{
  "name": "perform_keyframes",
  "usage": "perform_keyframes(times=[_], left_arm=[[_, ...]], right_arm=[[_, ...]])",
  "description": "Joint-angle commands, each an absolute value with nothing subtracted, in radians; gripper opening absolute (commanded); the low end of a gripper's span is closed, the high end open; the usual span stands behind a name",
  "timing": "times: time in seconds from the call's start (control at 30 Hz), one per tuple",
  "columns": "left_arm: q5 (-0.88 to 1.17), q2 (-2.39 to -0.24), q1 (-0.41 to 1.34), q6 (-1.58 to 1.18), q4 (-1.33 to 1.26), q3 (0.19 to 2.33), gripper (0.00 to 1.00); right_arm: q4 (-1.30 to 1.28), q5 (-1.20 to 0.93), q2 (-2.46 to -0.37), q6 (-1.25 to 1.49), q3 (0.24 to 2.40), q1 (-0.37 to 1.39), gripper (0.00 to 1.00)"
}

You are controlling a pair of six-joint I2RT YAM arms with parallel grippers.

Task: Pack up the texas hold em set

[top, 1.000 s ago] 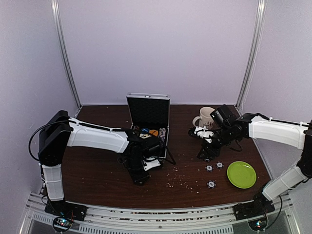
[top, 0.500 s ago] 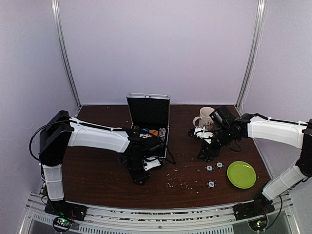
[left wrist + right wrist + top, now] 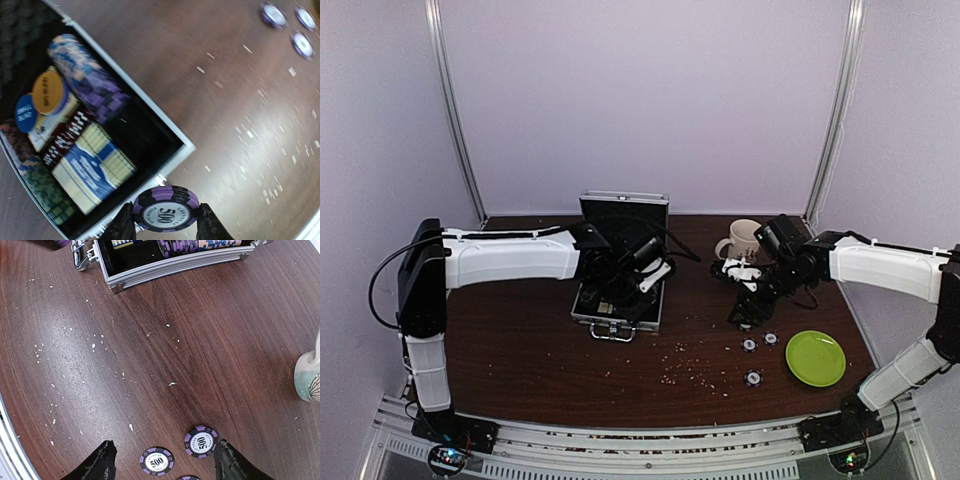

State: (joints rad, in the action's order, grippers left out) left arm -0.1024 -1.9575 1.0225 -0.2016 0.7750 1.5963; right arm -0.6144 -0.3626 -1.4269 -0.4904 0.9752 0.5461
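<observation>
left gripper (image 3: 166, 225): clamped on purple 500 chip (image 3: 165, 210), at the rim of the open aluminium case (image 3: 186, 145). right gripper (image 3: 165, 461): fingers spread, over loose 500 chips (image 3: 201, 441) on table (image 3: 225, 340).

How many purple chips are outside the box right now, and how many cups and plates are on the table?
Loose purple chips: 4
Purple chip held in the left pincer: 1
Mug: 1
Green plate: 1
Total: 7

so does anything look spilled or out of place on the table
Pale specks are scattered over the table in front of the case, like spilled crumbs. Four loose chips lie beside the green plate, outside the case. The left gripper holds another chip. Nothing looks damaged.
</observation>
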Motion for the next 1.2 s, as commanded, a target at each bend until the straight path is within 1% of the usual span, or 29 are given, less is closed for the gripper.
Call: perform_keyframes(times=[0.0,0.13,0.27,0.63,0.8,0.9,1.03,1.17], left_arm=[[-0.209,-2.018,0.962,-0.314,0.597,1.614,0.31],[-0.179,-2.069,0.940,-0.324,0.508,1.618,0.31],[-0.173,-2.119,0.934,-0.329,0.492,1.640,0.31],[-0.185,-2.154,0.922,-0.370,0.383,1.592,0.31],[-0.179,-2.196,0.917,-0.373,0.372,1.621,0.32],[-0.183,-2.212,0.914,-0.376,0.373,1.630,0.37],[-0.191,-2.220,0.914,-0.380,0.382,1.631,0.47],[-0.193,-2.220,0.914,-0.380,0.385,1.631,0.52]], right_arm=[[-0.621,-0.375,-1.427,-0.483,0.979,0.533,0.68],[-0.623,-0.380,-1.425,-0.483,0.979,0.527,0.68],[-0.623,-0.380,-1.425,-0.485,0.978,0.521,0.68],[-0.627,-0.395,-1.441,-0.488,0.981,0.514,0.68],[-0.635,-0.400,-1.455,-0.489,0.986,0.514,0.68],[-0.637,-0.400,-1.456,-0.489,0.986,0.514,0.68],[-0.637,-0.400,-1.454,-0.489,0.986,0.513,0.68],[-0.639,-0.404,-1.461,-0.492,0.987,0.512,0.68]])
